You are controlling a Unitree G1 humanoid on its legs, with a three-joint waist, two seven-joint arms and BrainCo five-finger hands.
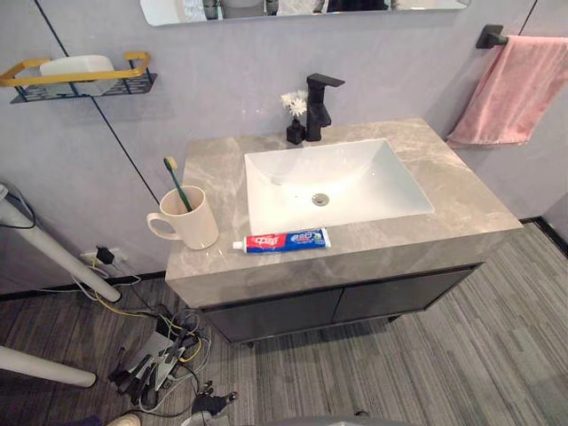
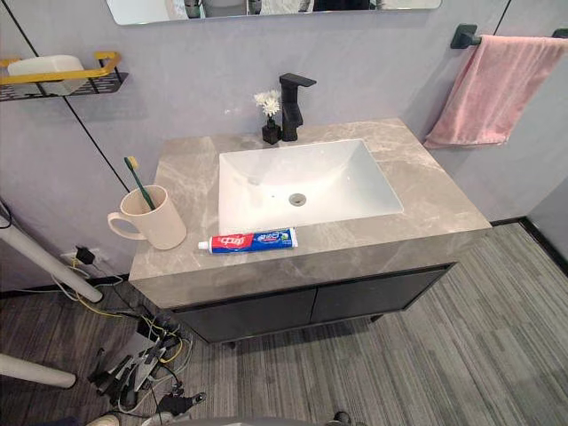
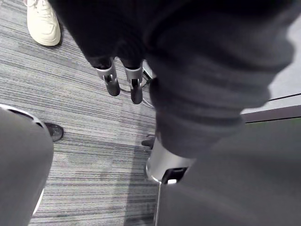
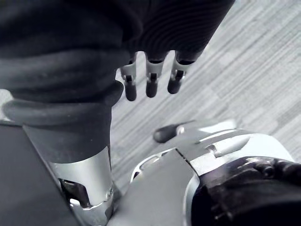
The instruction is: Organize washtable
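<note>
**Grey washroom, stone-topped washtable, both hands idle over the floor**

Striped grey floor (image 1: 497,355) lies open in front of the washtable (image 1: 461,209) and to its right. In the wrist views the left hand (image 3: 135,84) and the right hand (image 4: 151,77) each hang above that floor, fingers straight and relaxed, holding nothing. A person's white shoe (image 3: 43,23) stands near the left hand, cut off by the frame.

The top is mottled grey-brown stone with square edges over dark cabinet doors (image 1: 337,306). A white rectangular sink (image 1: 355,169) is sunk into it. The toothpaste tube (image 1: 282,240) lies flat on the narrow front strip, just short of the edge. To its left stands a cream mug (image 1: 188,219), handle outward, with a toothbrush (image 1: 176,182) leaning inside. Behind the sink rise a black angular faucet (image 1: 319,106) and a small dark vase (image 1: 295,120) of white flowers.

A pink towel (image 1: 515,89) hangs on the back wall, right of the sink. A yellow-railed wire shelf (image 1: 80,80) holds a white object, hard to identify. The mirror (image 1: 302,7) is cut off above.
</note>
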